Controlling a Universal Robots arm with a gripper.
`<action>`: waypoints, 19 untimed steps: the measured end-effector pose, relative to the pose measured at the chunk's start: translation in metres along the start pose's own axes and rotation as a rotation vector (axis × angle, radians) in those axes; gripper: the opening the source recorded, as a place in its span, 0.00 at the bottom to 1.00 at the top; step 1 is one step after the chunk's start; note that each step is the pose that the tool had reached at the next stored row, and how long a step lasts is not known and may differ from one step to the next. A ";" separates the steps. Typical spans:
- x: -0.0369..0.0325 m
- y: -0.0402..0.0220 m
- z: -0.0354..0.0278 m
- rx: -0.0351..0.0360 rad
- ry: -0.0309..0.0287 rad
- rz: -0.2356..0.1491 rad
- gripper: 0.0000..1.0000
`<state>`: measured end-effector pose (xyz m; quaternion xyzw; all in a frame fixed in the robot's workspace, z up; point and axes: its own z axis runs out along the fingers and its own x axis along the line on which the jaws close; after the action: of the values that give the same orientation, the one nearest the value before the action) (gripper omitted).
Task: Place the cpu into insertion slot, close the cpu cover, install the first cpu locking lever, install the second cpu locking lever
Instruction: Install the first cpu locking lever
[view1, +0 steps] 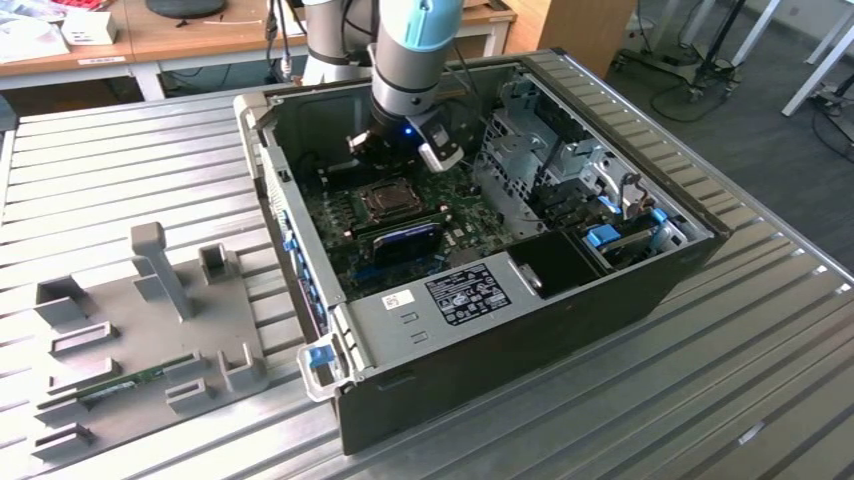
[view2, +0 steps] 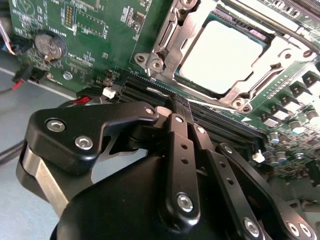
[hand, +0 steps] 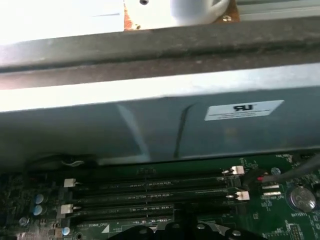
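The cpu (view2: 220, 52), a pale silvery square, lies in the insertion slot (view1: 391, 201) on the green motherboard (view2: 100, 30). The cpu cover (view2: 260, 65), a silvery frame, lies flat around the chip. A thin metal locking lever (view2: 265, 17) runs along one side of the socket; whether it is latched I cannot tell. My gripper (view2: 167, 107) hangs just beside the socket over the black memory slots (hand: 150, 192), its black fingers (view2: 182, 145) shut together with nothing between them. In the exterior view the gripper (view1: 398, 160) stands inside the open case, just behind the socket.
The open computer case (view1: 667, 260) lies on a ribbed metal table (view1: 134, 160). Its grey wall (hand: 150, 125) rises close behind the memory slots. A coin battery (view2: 49, 46) and red-black wires (view2: 82, 100) sit nearby. A grey fixture plate (view1: 134, 330) lies at the exterior view's left.
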<state>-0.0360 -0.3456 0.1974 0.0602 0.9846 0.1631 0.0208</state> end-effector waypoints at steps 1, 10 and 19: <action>0.0000 0.0000 0.0000 0.0002 -0.0033 0.010 0.11; -0.0001 0.0012 -0.0029 0.0010 -0.0144 0.042 0.11; 0.0000 0.0021 -0.0052 0.0036 -0.0172 0.049 0.11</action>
<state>-0.0360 -0.3453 0.2030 0.0857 0.9829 0.1613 0.0251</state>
